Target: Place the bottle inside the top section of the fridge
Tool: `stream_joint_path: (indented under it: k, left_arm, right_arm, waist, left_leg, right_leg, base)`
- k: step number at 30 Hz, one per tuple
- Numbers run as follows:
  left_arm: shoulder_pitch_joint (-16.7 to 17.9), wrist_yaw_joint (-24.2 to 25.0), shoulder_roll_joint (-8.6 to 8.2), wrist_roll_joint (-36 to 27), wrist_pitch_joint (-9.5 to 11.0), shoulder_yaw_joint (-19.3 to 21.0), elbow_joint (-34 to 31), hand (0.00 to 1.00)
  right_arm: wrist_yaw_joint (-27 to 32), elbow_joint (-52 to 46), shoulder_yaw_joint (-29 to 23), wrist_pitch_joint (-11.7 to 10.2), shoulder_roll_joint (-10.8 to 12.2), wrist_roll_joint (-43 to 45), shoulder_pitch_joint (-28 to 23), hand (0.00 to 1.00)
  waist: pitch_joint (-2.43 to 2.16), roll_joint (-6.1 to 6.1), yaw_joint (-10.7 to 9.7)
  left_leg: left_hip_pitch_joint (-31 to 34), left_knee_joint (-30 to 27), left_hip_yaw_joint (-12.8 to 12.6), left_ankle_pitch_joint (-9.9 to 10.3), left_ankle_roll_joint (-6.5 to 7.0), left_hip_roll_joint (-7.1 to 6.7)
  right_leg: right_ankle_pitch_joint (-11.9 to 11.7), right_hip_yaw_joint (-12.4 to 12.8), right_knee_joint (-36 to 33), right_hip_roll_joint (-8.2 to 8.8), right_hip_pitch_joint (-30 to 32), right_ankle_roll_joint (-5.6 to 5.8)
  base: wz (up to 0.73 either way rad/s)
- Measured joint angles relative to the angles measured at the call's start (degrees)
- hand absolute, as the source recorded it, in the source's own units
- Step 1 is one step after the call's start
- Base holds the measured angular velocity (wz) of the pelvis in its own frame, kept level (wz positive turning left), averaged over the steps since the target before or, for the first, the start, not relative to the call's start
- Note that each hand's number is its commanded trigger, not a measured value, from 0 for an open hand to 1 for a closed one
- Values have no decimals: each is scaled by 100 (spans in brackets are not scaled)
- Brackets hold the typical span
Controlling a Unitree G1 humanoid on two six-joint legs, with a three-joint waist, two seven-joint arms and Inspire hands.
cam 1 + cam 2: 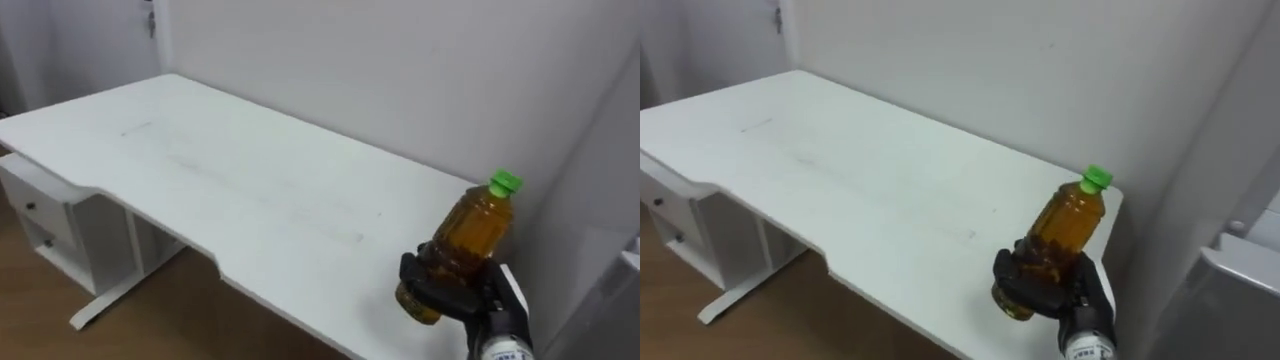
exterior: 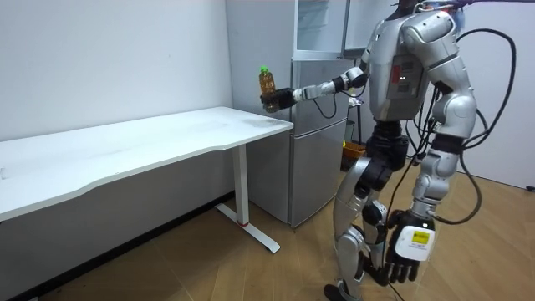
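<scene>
An amber bottle (image 1: 472,232) with a green cap (image 1: 504,183) is held tilted above the right end of the white table (image 1: 200,160). My right hand (image 1: 452,296) is shut on its lower half, fingers wrapped round it. In the room view the bottle (image 2: 267,82) is held out at chest height in that hand (image 2: 277,99), over the table's corner and just beside the grey fridge (image 2: 318,134). The fridge's upper part (image 2: 322,25) rises above it. My left hand (image 2: 402,261) hangs relaxed by my leg.
I stand on the wooden floor next to the fridge, facing the table. A white drawer unit (image 1: 40,220) sits under the table's far left end. The wall runs close behind the table. The fridge's side (image 1: 600,250) fills the right edge.
</scene>
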State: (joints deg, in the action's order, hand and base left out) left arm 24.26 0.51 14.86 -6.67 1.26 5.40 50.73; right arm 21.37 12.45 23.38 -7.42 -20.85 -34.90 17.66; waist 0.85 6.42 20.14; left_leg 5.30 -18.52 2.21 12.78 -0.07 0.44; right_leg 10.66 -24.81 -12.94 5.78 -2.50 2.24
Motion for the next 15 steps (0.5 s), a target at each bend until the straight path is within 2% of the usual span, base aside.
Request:
stream_joint_path:
  k: [2, 3, 8, 12, 15]
  left_arm:
    - [-2, -2, -27, 8, 3, 9, 46, 0]
    - [-15, -1, -37, 11, 3, 13, 79, 0]
    - [-81, -3, -115, 9, -9, 15, 86, 0]
    - [-341, -3, -122, 11, -8, 11, 89, 0]
    - [-382, 15, -130, 14, 29, 5, 81, 0]
  right_arm:
    - [-90, -243, -16, 0, -9, 189, -77, 100]
    - [-149, -362, -19, 0, -9, 304, -111, 100]
    - [-493, -849, -31, 3, -40, 371, -112, 100]
    - [-944, -1246, -117, 25, -40, 392, -117, 100]
    - [-1261, -1561, -208, 25, -39, 400, -241, 100]
  waist:
    - [-2, -39, -114]
    - [-20, -45, -169]
    - [-10, -73, -434]
    - [-19, -85, -631]
    - [-51, -105, -730]
  left_leg:
    - [-97, 59, -79, 1, 2, 6]
    - [-164, 99, -137, 1, 3, 12]
    - [-272, 129, -316, 1, 4, 52]
    - [-323, 147, -370, 1, 3, 76]
    - [-420, 235, -432, -3, 4, 81]
  right_leg:
    - [-2, 82, -10, 5, -51, -2]
    - [-1, 123, -24, 9, -53, -2]
    - [-8, 293, -75, 4, -50, -12]
    - [-20, 335, -79, -13, -42, -28]
    - [-20, 366, -68, -14, -80, -28]
  base:
    - [-27]
    - [-20]
    - [-18]
    - [-7]
    - [-10]
